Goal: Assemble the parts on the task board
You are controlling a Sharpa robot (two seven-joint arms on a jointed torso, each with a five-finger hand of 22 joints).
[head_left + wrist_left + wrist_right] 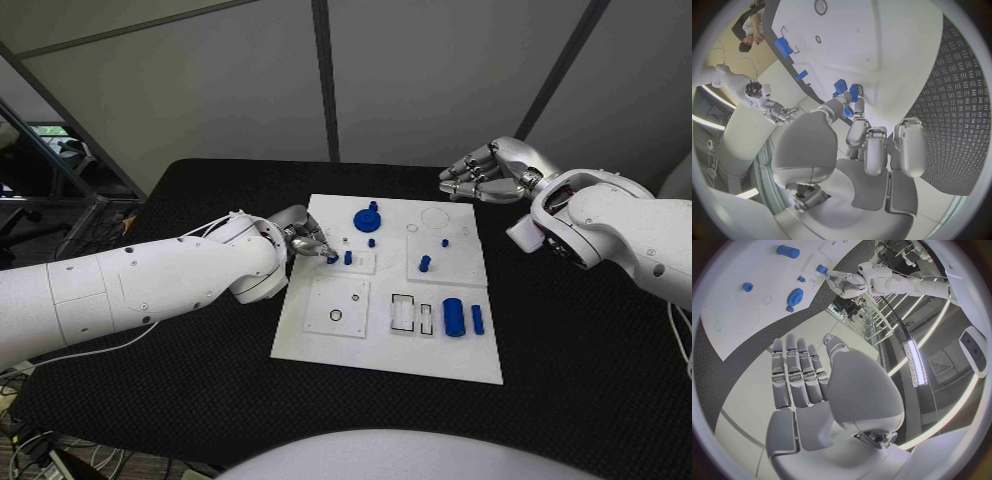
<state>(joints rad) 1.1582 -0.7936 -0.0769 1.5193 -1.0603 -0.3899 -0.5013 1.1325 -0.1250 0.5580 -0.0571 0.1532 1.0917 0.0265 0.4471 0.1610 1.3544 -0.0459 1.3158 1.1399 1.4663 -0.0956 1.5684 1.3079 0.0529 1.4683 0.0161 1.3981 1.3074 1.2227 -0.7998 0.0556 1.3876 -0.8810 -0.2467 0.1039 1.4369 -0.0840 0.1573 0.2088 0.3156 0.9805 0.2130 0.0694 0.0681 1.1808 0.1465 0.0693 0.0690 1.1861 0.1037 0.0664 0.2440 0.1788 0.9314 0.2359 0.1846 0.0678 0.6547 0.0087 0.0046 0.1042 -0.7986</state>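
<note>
A black table (188, 400) with a fine dotted weave carries the white board (389, 350) at its middle; pale grey wall panels with dark seams stand behind it, and cables trail off the near left corner.

The left hand (306, 240) is at the board's left edge, its fingertips (856, 95) pinching a small blue peg (333, 257) over the left-middle plate. Another blue peg (348, 257) stands just beside it.

The right hand (483, 172) hangs above the table beyond the board's far right corner, holding nothing, its fingers (795, 372) together and nearly straight.

On the board, a blue gear (368, 219) sits near the far edge, a blue cylinder (453, 316) and a slim blue bar (477, 319) lie near the right edge, and a black ring (336, 315) lies on the near-left plate.
</note>
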